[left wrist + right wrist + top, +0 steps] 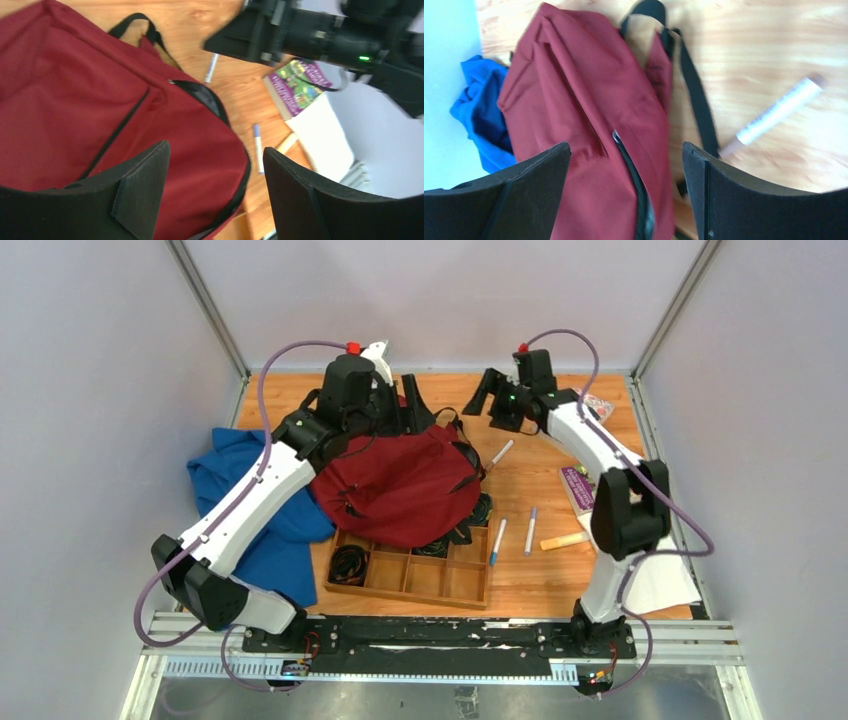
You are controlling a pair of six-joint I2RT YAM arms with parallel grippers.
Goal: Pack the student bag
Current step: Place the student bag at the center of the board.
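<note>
**Soft bag, both grippers open above it**

Treat the student bag as limp and light. It is thin fabric lying slumped and creased, so it will likely fold and sag wherever you lift it, and a pinch on a flat panel may slip. Your better holds are probably the black strap at its far end or the fabric lip beside the dark zipper.

The bag lies mid-table, its near edge draped over the wooden tray and its left side against the blue cloth.

Your left gripper hangs over the bag's far end, jaws spread, holding nothing. Your right gripper is likewise spread and empty, above the bag's far right, with the zipper line showing between its fingers.
</note>
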